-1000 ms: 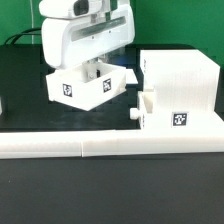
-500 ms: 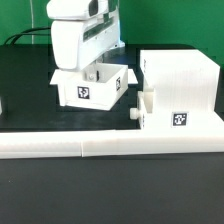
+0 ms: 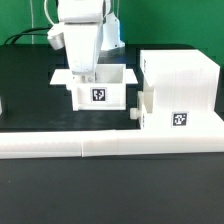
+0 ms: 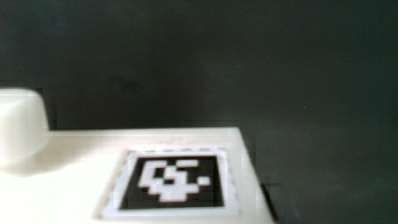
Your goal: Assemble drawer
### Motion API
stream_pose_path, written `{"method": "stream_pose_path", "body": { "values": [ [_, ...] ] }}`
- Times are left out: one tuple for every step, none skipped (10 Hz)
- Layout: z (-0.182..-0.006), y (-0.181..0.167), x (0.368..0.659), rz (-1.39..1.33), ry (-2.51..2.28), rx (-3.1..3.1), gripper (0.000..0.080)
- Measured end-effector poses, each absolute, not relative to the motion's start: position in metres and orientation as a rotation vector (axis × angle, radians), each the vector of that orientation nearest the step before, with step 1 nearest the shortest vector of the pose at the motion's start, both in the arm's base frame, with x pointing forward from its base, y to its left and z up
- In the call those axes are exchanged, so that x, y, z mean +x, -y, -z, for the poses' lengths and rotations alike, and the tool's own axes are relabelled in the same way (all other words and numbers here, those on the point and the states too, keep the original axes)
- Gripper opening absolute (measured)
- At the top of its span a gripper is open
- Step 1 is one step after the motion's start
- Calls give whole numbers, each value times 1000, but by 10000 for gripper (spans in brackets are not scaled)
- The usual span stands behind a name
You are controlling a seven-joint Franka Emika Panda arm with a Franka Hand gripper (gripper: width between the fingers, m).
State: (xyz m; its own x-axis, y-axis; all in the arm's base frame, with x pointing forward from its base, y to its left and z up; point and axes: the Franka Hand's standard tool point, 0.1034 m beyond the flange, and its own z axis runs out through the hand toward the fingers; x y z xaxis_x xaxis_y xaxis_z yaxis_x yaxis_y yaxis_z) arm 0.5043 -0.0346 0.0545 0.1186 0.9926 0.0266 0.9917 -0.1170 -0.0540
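In the exterior view a small white drawer tray [image 3: 112,90] with a tag on its front face sits low over the black table. My gripper [image 3: 84,70] reaches down from above onto the tray's wall on the exterior view's left and is shut on it. The large white box shell [image 3: 185,72] stands just to the exterior view's right of the tray. A second tray with a knob [image 3: 136,114] and a tag [image 3: 180,118] is at the shell's front. The wrist view shows a white tagged tray surface [image 4: 175,180] against the dark table; my fingertips do not show there.
A long low white wall strip [image 3: 110,146] runs across the front of the table. A white object [image 3: 2,104] shows at the exterior view's left edge. A white rounded shape [image 4: 18,125] sits beside the tagged surface in the wrist view.
My gripper has stayed almost in the same place. The tray has turned so that its tagged face is now square to the camera.
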Motion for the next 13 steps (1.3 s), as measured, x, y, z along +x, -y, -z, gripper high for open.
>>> {"method": "stream_pose_path", "body": {
  "values": [
    [-54, 35, 504, -25, 2061, -2293, 44],
    [-53, 37, 506, -28, 2091, -2261, 44],
    [-52, 37, 513, -36, 2118, -2233, 44],
    [-54, 36, 519, -38, 2154, -2214, 44],
    [-54, 36, 520, -39, 2160, -2212, 44],
    [-53, 36, 519, -41, 2156, -2213, 44],
    [-53, 37, 519, -42, 2155, -2213, 44],
    [-53, 36, 519, -42, 2156, -2212, 44],
    [-54, 35, 522, -37, 2162, -2211, 44],
    [-57, 30, 527, -26, 2175, -2206, 44],
    [-59, 27, 531, -18, 2175, -2210, 44],
    [-61, 23, 536, -8, 2172, -2220, 44],
    [-63, 19, 540, 2, 2170, -2227, 44]
  ]
}}
